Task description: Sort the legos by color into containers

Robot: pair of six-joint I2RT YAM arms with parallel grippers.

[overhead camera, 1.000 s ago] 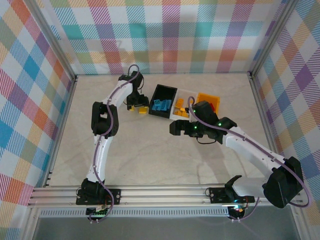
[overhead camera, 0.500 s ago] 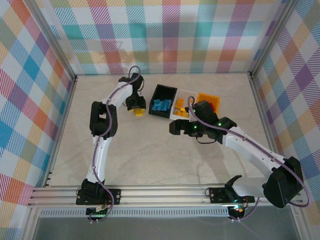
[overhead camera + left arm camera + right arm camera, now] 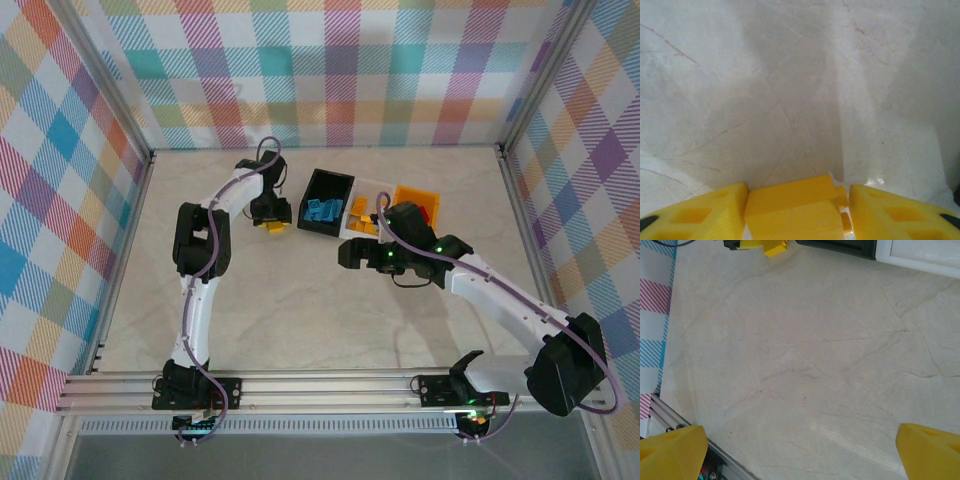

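A yellow lego (image 3: 790, 207) sits between my left gripper's (image 3: 798, 200) yellow fingers, which are shut on it just above the table. From above, this left gripper (image 3: 271, 214) and its yellow lego (image 3: 271, 226) are left of the black container (image 3: 313, 189), which holds blue legos (image 3: 322, 210). The white container (image 3: 374, 186) holds orange legos (image 3: 360, 209). The yellow-orange container (image 3: 412, 193) holds red legos (image 3: 427, 213). My right gripper (image 3: 349, 256) hangs open in front of the containers, with bare table between its fingers (image 3: 670, 447).
The marble-patterned table (image 3: 300, 300) is fenced by metal rails and plaid walls. In the right wrist view the front rail (image 3: 670, 412) runs along the lower left, and the black container's wall (image 3: 840, 246) and the white container's wall (image 3: 920, 252) lie along the top.
My left gripper has shifted slightly over the yellow lego left of the black container, closing on it. The right arm has not moved.
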